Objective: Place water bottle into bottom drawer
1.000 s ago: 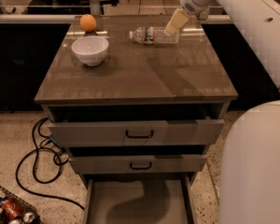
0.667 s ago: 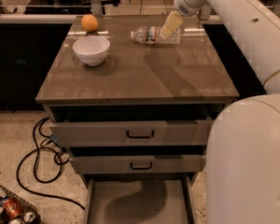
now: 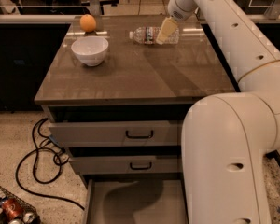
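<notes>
The gripper (image 3: 166, 31) is seen at the far side of the cabinet top (image 3: 130, 78), just right of centre, against the water bottle (image 3: 147, 34) lying there. Passage to the left is narrowed by the white bowl (image 3: 90, 50) and the orange (image 3: 87, 23) at the far left; the near half of the top is left bare. The bottom drawer (image 3: 130, 204) is pulled out, its floor open from above, though the top drawer (image 3: 102, 133) and middle drawer (image 3: 107, 164) jut over its far end and its right side is blocked by the bulky arm link (image 3: 228, 162)
</notes>
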